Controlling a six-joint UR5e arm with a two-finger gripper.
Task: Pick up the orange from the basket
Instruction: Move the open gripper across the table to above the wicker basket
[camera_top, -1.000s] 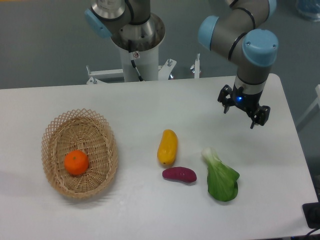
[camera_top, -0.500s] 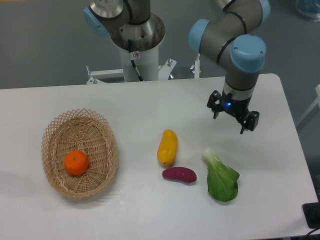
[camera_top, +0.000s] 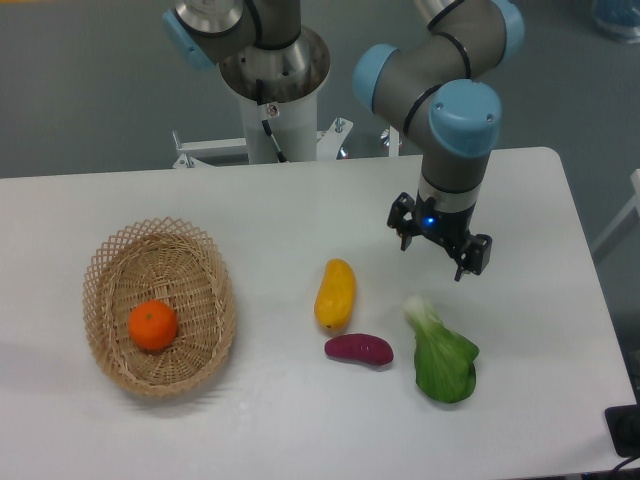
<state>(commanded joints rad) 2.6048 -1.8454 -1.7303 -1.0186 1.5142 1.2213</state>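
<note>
The orange (camera_top: 153, 325) is small, round and bright, and lies inside the oval tan wicker basket (camera_top: 205, 255) at the left of the table. My gripper (camera_top: 438, 254) hangs above the table right of centre, far to the right of the basket. Its two fingers stand apart and hold nothing.
An elongated yellow-orange fruit (camera_top: 335, 294) lies at the table's centre. A purple sweet potato (camera_top: 358, 349) lies just below it. A green leafy bok choy (camera_top: 441, 354) lies under and right of my gripper. The robot's base column (camera_top: 270, 90) stands behind the table.
My gripper has moved leftward and slightly toward the table's middle, from near the right edge to above the bok choy's top. The objects have not moved.
</note>
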